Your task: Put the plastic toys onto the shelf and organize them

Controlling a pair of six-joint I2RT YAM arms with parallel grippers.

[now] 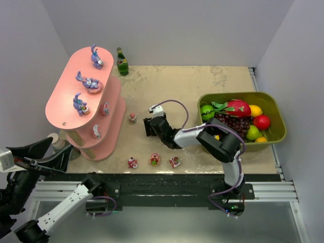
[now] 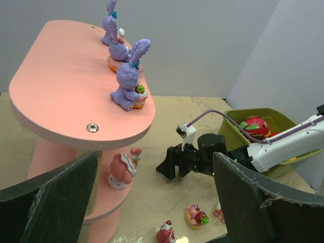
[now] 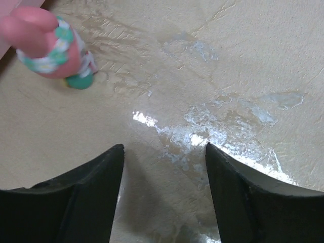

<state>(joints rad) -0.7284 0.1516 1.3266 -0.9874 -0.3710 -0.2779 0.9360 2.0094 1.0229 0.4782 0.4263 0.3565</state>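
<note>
Smooth plastic toys [image 1: 154,160], matt shelf [image 1: 63,98]

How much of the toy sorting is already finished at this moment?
Done: three purple bunnies stand on the top tier of the shelf, and two small toys sit on lower tiers. In hand: nothing; the right pincer is open and empty near a pink toy on the table, and the left pincer is open too. Left: that toy and three more toys near the front edge.
</note>
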